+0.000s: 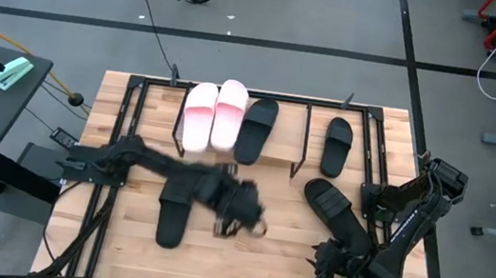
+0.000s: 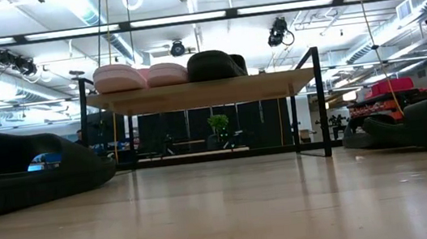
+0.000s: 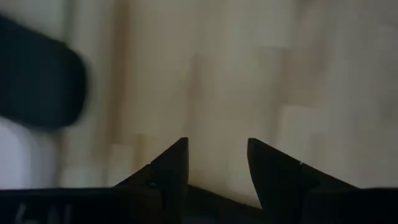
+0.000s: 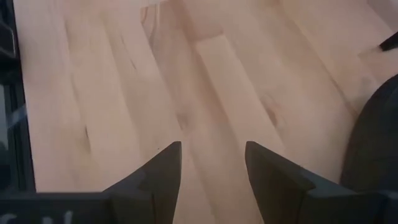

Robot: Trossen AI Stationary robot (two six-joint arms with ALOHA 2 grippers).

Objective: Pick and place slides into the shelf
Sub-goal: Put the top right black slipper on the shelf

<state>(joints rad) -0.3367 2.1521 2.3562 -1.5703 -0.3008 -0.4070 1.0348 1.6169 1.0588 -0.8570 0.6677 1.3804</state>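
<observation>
Wooden tabletop (image 1: 284, 230): shelf (image 1: 274, 157) bearing three slides; left end effector (image 1: 252, 218) mid-table, fingers apart, empty; right end effector (image 4: 208, 180) parted, near edge.

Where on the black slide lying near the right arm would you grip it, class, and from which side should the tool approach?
Grip the black slide across its wide strap, coming from above. It lies flat on the table, sole down and set diagonally, so the raised strap is probably the easiest part to pinch. The right tool, open over bare wood, would likely need turning to match that slant.
</observation>
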